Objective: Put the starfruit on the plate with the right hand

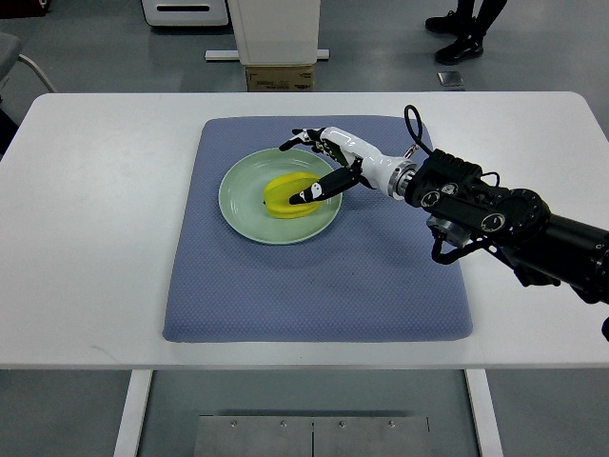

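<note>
A yellow starfruit (pixel 284 196) lies on the pale green plate (pixel 234 208), right of the plate's centre. My right hand (pixel 306 168) reaches in from the right and hovers over the plate's right side. Its fingers are spread: the upper fingers (pixel 297 139) point left above the plate's far rim, apart from the fruit, and one dark-tipped finger (pixel 318 188) rests on or just over the fruit's right end. The hand grips nothing. The left arm is not in view.
The plate sits on a blue-grey mat (pixel 304 295) on a white table (pixel 86 238). Beyond the far edge stand a white pedestal (pixel 276 29) and a cardboard box (pixel 279 76). A person's shoes (pixel 461 38) show at the top right.
</note>
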`<state>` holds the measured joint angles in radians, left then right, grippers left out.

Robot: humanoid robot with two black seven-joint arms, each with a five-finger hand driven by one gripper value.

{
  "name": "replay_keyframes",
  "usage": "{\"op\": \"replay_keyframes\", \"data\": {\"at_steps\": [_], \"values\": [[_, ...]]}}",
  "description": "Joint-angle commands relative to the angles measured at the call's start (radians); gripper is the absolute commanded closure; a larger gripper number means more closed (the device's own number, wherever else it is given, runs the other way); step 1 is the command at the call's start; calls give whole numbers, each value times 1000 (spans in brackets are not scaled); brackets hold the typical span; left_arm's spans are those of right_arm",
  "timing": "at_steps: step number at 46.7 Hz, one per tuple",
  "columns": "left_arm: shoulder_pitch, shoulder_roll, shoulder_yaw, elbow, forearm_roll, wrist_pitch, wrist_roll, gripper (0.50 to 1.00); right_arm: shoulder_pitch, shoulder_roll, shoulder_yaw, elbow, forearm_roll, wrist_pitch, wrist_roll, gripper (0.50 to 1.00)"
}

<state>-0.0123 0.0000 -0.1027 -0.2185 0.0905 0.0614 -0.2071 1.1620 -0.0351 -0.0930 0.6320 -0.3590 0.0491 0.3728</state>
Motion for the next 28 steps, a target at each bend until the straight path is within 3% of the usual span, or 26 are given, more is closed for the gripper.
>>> {"op": "replay_keyframes", "data": {"at_steps": [1, 19, 28], "values": [[0, 0, 0, 1, 0, 0, 0, 500, -25, -5, 62, 0, 0, 2, -2, 500], [0, 0, 0, 1, 0, 0, 0, 500, -209, 0, 489, -5, 15, -2, 12, 500], [0, 0, 1, 1, 0, 0, 0, 500, -234, -5, 545, -5, 75, 0, 15, 500]]}}
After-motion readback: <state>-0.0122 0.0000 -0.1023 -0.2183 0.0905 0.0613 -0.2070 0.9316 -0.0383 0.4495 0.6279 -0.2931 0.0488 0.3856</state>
